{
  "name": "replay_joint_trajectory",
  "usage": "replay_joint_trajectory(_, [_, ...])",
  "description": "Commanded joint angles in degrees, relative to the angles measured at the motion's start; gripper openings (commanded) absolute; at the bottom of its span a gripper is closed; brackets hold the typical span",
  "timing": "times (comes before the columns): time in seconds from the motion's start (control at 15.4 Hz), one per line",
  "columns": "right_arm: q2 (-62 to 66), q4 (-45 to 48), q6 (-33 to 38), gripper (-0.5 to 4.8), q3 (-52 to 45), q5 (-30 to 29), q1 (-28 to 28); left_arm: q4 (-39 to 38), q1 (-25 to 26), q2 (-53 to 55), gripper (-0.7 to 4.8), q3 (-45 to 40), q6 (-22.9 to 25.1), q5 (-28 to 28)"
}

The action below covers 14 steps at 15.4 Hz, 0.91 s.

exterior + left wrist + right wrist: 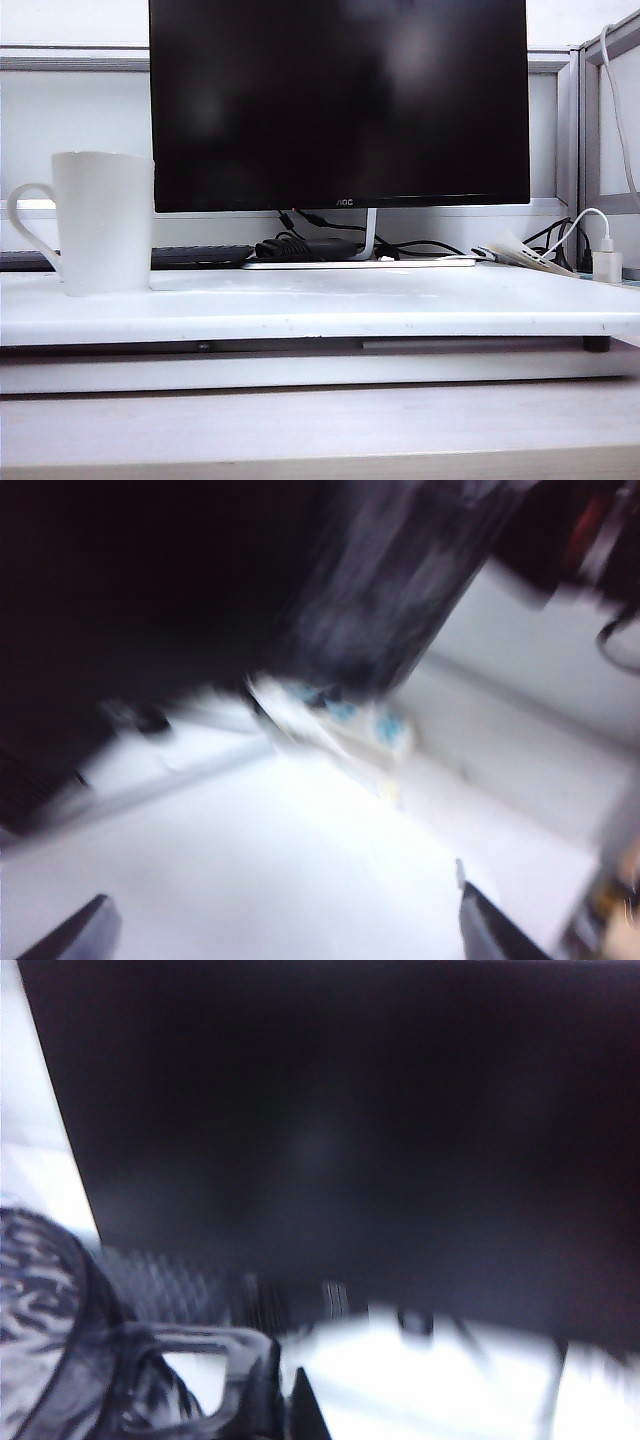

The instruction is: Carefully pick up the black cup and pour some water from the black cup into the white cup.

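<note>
1. Two cups belong to this task, one black and one white, and we count two grippers, neither showing in the exterior view.
2. One black cup [40, 1320], flecked grey, sits just beside the right gripper [285, 1400]. Its loop handle [200, 1338] reaches to the jaws, which are pressed together and appear to pinch that handle, though blur makes us cautious.
3. One white cup [105, 225] stands upright on the white table [350, 300], in front of a single dark monitor [340, 100]. It is well apart from both sets of jaws and appears in neither wrist view.
4. The left gripper [280, 935] has its jaws spread wide, with nothing between them and the tabletop, the dark monitor and a blurry white item with blue parts beyond.
5. No water is visible anywhere, neither a stream nor a surface.
6. We judge the pickup done, since the black cup seems held. Whether any pouring has happened, we cannot tell. If not, what is left is bringing the cup over the white one and tipping it.
</note>
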Motion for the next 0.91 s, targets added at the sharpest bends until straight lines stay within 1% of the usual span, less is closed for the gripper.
replay_joint_trajectory(0.06, [-1.7, 8.5, 5.9, -0.01, -12.4, 3.7, -0.2, 2.0, -1.4, 6.1, 4.79, 0.1, 1.7, -0.9])
replay_joint_trajectory(0.19, [-0.3, 12.6, 8.1, -0.01, -17.0, 3.7, -1.1, 4.4, -1.4, 9.4, 4.79, 0.1, 1.7, -0.7])
replay_joint_trajectory(0.26, [1.6, 13.0, 8.3, -0.01, -18.1, 3.1, -2.3, 6.3, -1.4, 12.0, 4.79, 0.1, 1.7, 1.0])
replay_joint_trajectory(0.45, [7.4, 16.2, 9.2, -0.01, -18.1, 1.4, -4.0, 9.1, -1.4, 17.3, 4.79, 0.0, 1.7, 2.1])
replay_joint_trajectory(0.58, [12.5, 19.8, 9.9, -0.01, -18.1, -0.6, -4.6, 8.9, -1.4, 20.3, 4.79, 0.0, 1.7, 3.0])
replay_joint_trajectory(0.78, [20.2, 22.9, 9.9, -0.01, -18.1, -1.0, -4.6, 8.6, -1.2, 20.7, 4.79, 0.0, 2.1, 2.8])
replay_joint_trajectory(0.91, [23.6, 27.0, 9.9, -0.01, -18.1, -2.1, -4.6, 7.6, -1.2, 20.7, 4.79, 0.0, 2.9, 1.9])
